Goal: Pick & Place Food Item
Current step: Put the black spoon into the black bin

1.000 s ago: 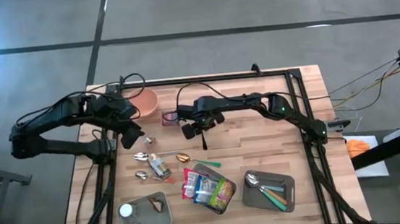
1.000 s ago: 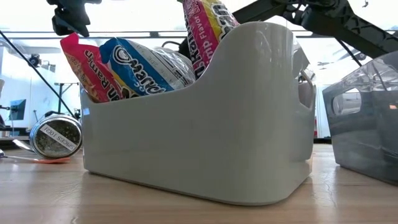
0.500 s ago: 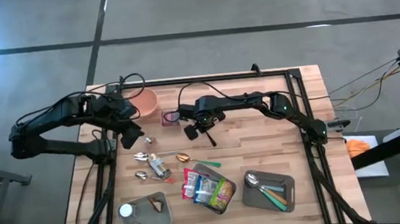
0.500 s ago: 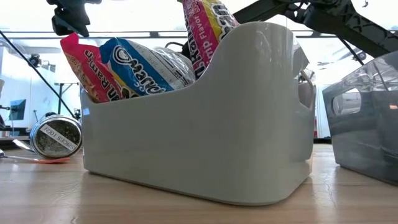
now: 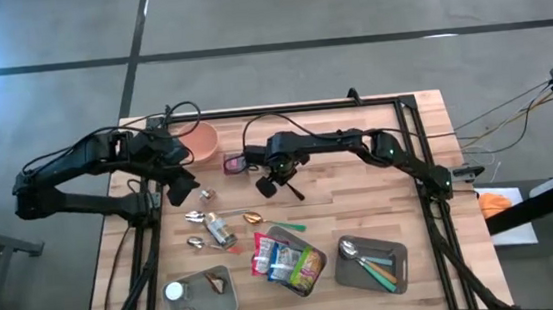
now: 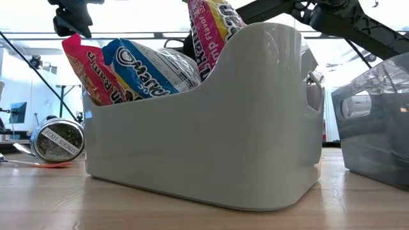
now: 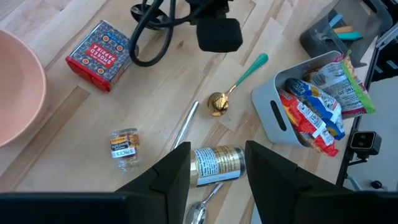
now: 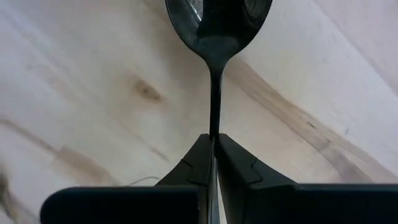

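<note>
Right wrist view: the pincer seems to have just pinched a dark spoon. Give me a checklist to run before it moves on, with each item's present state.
1. Right pincer shut on the dark spoon: ok, fingers pinch the thin handle.
2. Handle centred between the fingers: ok in the right wrist view.
3. Spoon lifted off the wooden table: cannot tell; the bowl shows over the wood, but no view shows a gap.
4. Spoon bowl empty: cannot tell, only a dark glossy surface shows.
5. Left pincer out of the way: ok, it is open over the spice jar, apart from the right arm.
6. Grey tray with utensils reachable: ok, nothing lies on the wood between.
</note>
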Robot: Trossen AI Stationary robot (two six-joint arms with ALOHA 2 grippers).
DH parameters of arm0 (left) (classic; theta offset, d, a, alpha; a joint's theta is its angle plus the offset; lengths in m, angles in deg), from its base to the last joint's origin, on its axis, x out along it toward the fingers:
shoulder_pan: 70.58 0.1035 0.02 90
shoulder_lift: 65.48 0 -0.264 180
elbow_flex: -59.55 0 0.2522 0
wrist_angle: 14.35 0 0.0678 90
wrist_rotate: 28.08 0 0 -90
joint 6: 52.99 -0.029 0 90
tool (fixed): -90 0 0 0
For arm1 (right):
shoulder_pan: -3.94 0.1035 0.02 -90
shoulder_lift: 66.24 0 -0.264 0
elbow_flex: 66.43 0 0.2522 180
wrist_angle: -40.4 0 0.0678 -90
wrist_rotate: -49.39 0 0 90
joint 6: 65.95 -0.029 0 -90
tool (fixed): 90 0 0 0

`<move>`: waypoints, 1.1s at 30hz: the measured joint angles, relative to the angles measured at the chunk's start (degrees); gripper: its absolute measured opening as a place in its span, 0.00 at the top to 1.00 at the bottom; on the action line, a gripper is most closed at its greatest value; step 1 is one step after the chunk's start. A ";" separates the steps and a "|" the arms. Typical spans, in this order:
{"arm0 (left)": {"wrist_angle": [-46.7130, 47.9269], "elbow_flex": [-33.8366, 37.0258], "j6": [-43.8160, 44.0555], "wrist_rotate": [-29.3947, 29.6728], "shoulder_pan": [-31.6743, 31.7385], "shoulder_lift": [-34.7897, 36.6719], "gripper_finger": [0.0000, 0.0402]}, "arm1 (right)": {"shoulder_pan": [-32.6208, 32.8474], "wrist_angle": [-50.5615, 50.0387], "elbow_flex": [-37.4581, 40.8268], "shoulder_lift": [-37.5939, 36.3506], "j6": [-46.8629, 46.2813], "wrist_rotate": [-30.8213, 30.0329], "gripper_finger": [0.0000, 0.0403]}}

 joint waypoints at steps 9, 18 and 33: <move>-0.02 0.00 -0.04 0.02 0.00 0.00 0.61 | 2.16 -9.45 -9.11 -0.02 7.60 0.08 0.98; -0.08 0.00 -1.41 0.04 0.00 0.04 0.61 | 4.38 -15.19 -12.82 -5.28 9.33 2.36 0.98; -2.05 0.00 -0.87 0.04 0.00 0.09 0.61 | 13.60 -10.64 0.65 -26.01 5.70 -0.13 0.98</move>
